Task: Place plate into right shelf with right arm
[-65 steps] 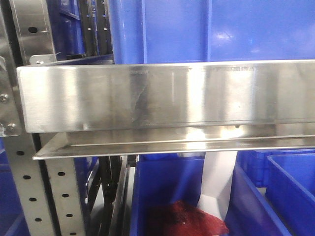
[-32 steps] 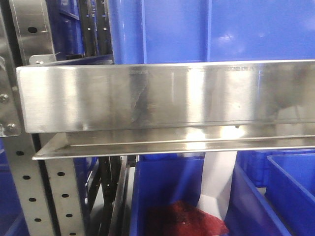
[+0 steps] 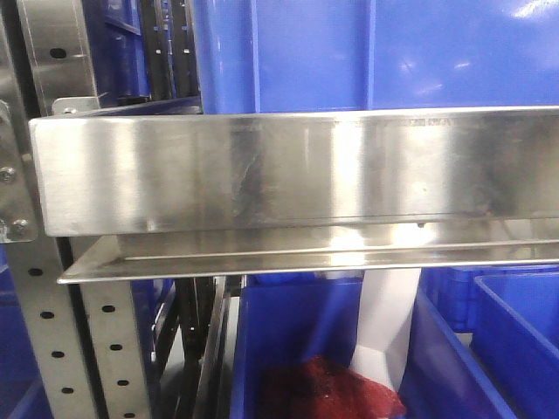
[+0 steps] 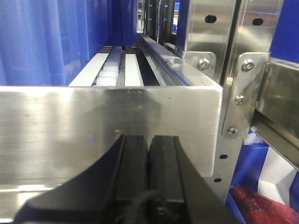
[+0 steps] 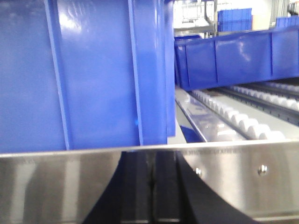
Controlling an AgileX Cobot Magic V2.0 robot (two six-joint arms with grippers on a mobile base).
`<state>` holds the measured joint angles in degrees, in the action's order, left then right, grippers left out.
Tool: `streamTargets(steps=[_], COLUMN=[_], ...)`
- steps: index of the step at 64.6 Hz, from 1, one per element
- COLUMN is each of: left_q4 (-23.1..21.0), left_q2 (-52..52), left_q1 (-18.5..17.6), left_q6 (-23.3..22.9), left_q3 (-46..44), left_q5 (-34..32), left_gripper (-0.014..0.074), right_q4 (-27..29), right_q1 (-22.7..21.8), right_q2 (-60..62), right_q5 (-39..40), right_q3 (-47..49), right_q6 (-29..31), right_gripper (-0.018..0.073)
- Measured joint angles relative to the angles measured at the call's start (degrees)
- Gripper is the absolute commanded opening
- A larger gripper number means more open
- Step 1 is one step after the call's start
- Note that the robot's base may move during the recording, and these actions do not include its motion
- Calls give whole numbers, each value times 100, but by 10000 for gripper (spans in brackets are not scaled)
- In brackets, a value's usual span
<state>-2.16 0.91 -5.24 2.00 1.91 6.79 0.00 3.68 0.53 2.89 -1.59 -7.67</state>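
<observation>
Front view: the shelf rail (image 3: 297,170) runs off the right edge; its far end is not visible. Behind it, the upper bin (image 3: 376,52) is cut by the top and right edges and its base is hidden by the rail. At bottom centre, a red item (image 3: 327,393) is cropped by the lower edge and cannot be identified. The white piece (image 3: 384,323) above it is partly hidden by the rail.

Left wrist view: the left gripper (image 4: 148,186) is cut off at the bottom, fingertips against the rail.

Right wrist view: the right gripper (image 5: 150,186) is blurred and dark, its tips in front of the rail (image 5: 233,179). Distant bins (image 5: 233,18) at upper right are too small to read.
</observation>
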Motion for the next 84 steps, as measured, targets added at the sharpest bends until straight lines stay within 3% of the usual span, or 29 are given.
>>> streamTargets(steps=[84], left_q4=[0], left_q2=[0], left_q1=[0], left_q6=[0], left_q3=[0], left_q5=[0], left_gripper=[-47], right_q4=[56], right_q1=[0], right_q2=[5], right_q5=[-453], right_q3=[0], right_q6=[382], right_gripper=[56])
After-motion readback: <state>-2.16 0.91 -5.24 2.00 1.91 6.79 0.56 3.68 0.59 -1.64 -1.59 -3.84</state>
